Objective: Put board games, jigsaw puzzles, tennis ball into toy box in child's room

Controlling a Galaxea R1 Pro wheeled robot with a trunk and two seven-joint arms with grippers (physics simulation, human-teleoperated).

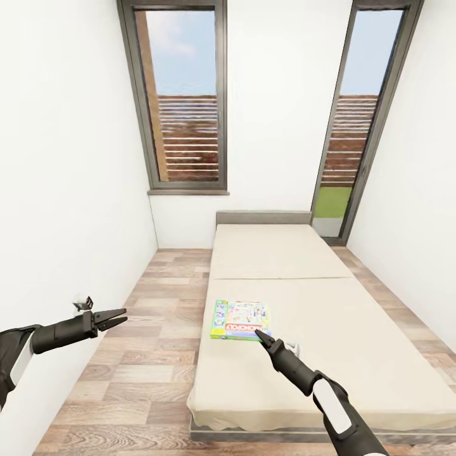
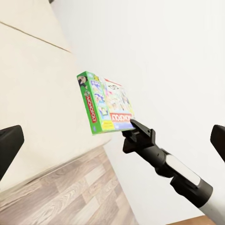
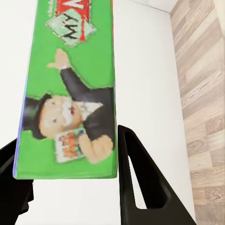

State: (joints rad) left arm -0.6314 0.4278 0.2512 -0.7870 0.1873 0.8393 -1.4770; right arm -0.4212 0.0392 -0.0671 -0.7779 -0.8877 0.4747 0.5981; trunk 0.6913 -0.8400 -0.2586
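One board game [image 1: 240, 320], a flat box with a pale printed lid, a red band and green sides, is held up in the air over the left part of the bed [image 1: 342, 329]. My right gripper [image 1: 259, 334] holds it from the near side. In the right wrist view the gripper [image 3: 68, 140] has a finger on each face of the box's green edge [image 3: 70, 93], shut on it. The left wrist view shows the same box [image 2: 105, 105] with the right gripper [image 2: 136, 127] at its corner. My left gripper [image 1: 120, 316] hangs open over the floor, left of the bed, holding nothing.
The beige mattress sits on a low dark frame with a grey headboard [image 1: 263, 218] at the far wall. A strip of wood floor [image 1: 158, 304] runs between the bed and the white left wall [image 1: 69, 190]. Two tall windows [image 1: 187, 101] stand behind.
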